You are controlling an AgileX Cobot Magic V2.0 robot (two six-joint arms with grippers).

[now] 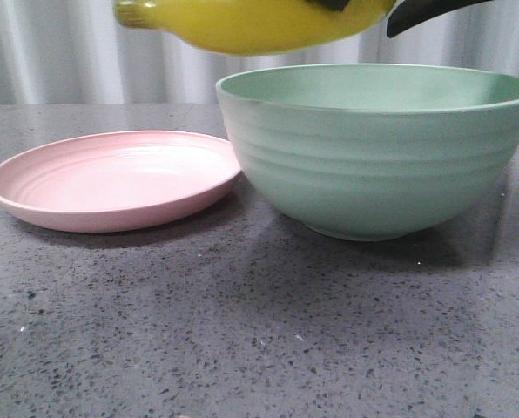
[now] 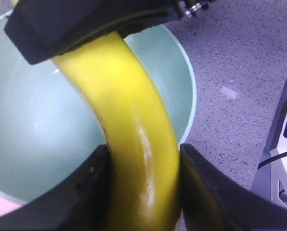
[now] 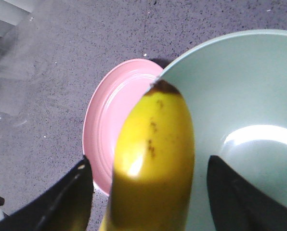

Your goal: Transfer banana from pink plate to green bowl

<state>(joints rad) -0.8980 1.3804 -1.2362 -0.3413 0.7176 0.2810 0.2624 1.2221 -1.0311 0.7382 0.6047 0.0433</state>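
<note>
The yellow banana (image 1: 259,26) hangs in the air above the green bowl (image 1: 373,165), its left end reaching out toward the pink plate (image 1: 111,178), which lies empty to the bowl's left. My left gripper (image 2: 143,163) is shut on the banana (image 2: 129,96), both fingers pressed against its sides over the bowl (image 2: 32,120). My right gripper (image 3: 150,166) is open, with a gap on each side of the banana (image 3: 153,125), whose dark tip points away. Bowl (image 3: 249,82) and plate (image 3: 110,115) lie below. A black finger (image 1: 421,13) shows at the top of the front view.
Plate and bowl stand side by side, almost touching, on a grey speckled tabletop (image 1: 242,340). A pale curtain (image 1: 68,52) hangs behind. White equipment with a cable (image 2: 283,159) stands beside the table in the left wrist view.
</note>
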